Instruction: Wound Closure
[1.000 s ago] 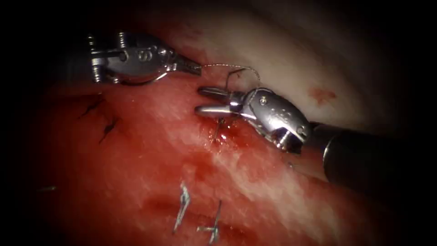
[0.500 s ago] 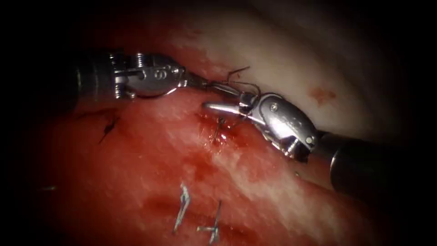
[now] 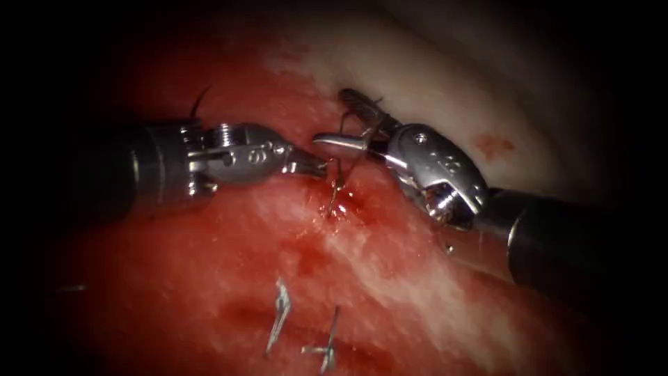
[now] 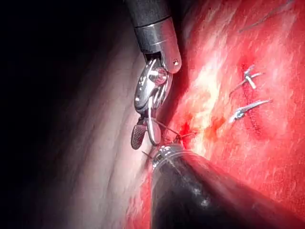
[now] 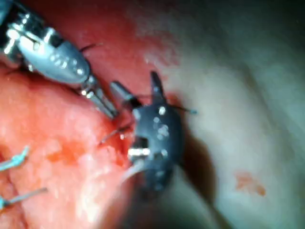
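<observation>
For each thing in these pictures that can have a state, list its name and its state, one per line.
Left pincer: shut on the thread.
Right pincer: open, thread across it, holding nothing.
Thread: runs from the pincers down into the tissue.
Tissue: wet with red fluid.
Finished stitches: tied, cut ends sticking up.
Needle: I cannot make it out.

right end effector (image 4: 143,128) agape, thread (image 4: 167,128), tissue (image 4: 267,157)
</observation>
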`<state>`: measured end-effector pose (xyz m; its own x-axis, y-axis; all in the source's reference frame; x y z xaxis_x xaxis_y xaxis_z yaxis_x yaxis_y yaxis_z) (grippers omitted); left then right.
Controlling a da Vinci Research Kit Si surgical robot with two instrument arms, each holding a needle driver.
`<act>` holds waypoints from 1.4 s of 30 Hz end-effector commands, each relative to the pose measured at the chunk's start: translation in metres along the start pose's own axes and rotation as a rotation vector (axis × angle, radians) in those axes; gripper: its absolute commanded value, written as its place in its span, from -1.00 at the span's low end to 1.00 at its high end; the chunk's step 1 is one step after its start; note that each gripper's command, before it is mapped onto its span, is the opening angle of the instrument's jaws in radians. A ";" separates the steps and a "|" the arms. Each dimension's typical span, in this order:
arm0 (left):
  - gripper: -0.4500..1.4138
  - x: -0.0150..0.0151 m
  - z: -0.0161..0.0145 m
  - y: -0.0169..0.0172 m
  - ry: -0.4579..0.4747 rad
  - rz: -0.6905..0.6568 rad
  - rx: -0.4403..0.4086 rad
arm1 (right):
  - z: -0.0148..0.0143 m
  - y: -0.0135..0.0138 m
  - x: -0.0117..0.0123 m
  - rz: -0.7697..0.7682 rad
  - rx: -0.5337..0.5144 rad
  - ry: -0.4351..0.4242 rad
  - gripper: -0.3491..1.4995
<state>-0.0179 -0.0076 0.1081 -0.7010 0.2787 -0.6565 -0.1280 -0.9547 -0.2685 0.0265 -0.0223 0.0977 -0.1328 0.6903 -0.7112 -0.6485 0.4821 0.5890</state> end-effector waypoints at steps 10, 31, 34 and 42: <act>-1.00 0.0011 0.0003 0.0004 0.003 0.000 -0.001 | 0.0013 0.0008 -0.0010 0.393 -0.087 -0.084 0.07; -1.00 0.0015 -0.0004 0.0005 0.006 0.000 -0.008 | 0.0018 0.0064 -0.0067 1.072 -0.080 -0.030 0.24; -1.00 0.0015 -0.0007 0.0003 0.008 -0.001 -0.012 | 0.0019 0.0068 -0.0076 1.142 -0.068 -0.009 0.24; -1.00 0.0017 -0.0008 0.0002 0.008 -0.002 -0.013 | 0.0041 0.0078 -0.0088 1.187 -0.070 0.033 0.20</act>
<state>-0.0181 -0.0076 0.1059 -0.6956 0.2829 -0.6604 -0.1216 -0.9523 -0.2799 0.0249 -0.0227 0.1095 -0.6997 0.6674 0.2549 -0.1450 -0.4820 0.8641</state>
